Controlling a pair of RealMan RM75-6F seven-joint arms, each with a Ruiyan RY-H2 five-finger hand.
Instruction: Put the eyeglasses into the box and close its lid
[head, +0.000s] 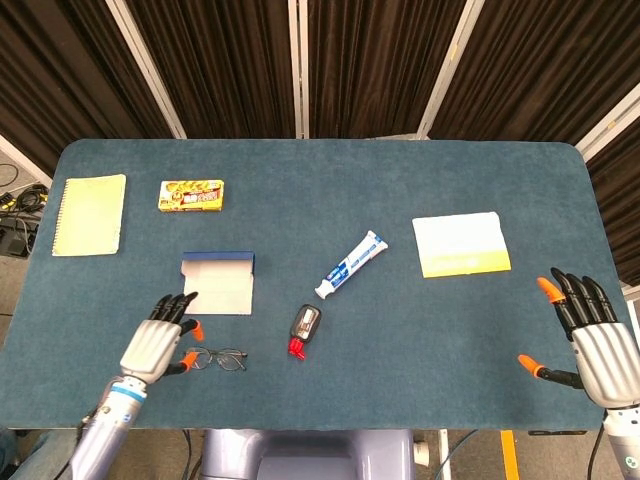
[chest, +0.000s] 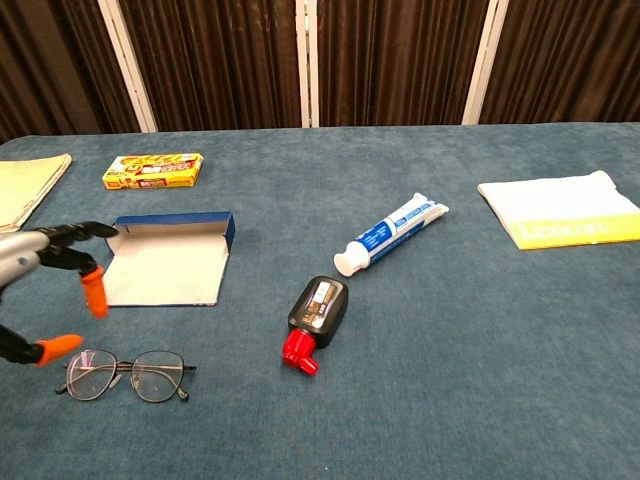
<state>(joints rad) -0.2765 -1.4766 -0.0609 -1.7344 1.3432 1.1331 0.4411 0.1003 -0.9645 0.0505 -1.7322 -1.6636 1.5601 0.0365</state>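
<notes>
The eyeglasses (head: 215, 359) (chest: 128, 375) lie flat near the table's front edge, thin dark frame, lenses up. Behind them sits the open box (head: 218, 283) (chest: 165, 262), a shallow pale tray with a blue back wall, its lid lying flat. My left hand (head: 158, 344) (chest: 45, 285) hovers just left of the glasses, fingers spread and orange tips apart, holding nothing. Far off at the front right corner my right hand (head: 590, 337) is spread open, also empty.
A black bottle with a red cap (head: 304, 328) (chest: 313, 315) and a toothpaste tube (head: 351, 263) (chest: 392, 233) lie mid-table. A yellow notebook (head: 89, 214), a yellow snack box (head: 191, 195) (chest: 152, 170) and a white-yellow pouch (head: 460, 244) (chest: 560, 222) sit further out.
</notes>
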